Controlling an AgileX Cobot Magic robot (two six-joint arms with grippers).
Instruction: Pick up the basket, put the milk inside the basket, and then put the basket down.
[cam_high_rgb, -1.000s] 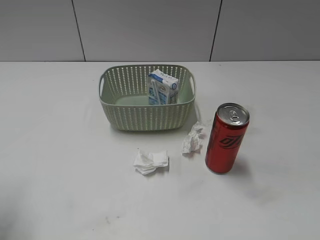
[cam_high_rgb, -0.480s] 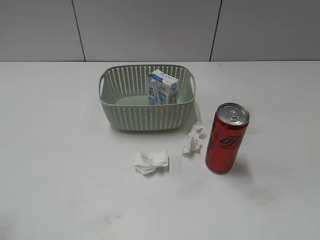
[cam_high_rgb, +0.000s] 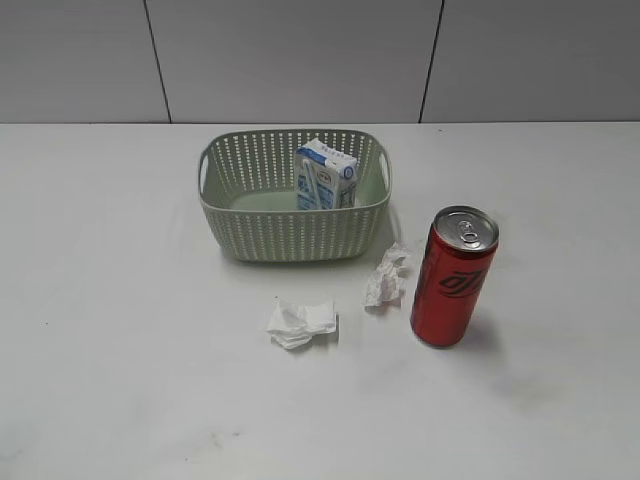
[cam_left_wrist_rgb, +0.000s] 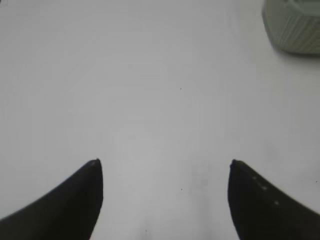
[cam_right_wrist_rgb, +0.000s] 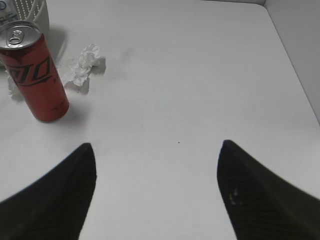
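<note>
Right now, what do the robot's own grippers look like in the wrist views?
Only fingertips show. The left gripper has two black, matte fingers tapering to blunt points. The right gripper looks alike: broad black fingers, with a faint woven texture and pale specks. No cables, markings or arm links show; the exterior view shows neither arm.

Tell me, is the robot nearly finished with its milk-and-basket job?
It looks finished. The milk stands upright inside the basket, which sits on the table. Nothing is in hand: the left gripper and right gripper are both open and empty over bare table. Nothing appears left to do.
</note>
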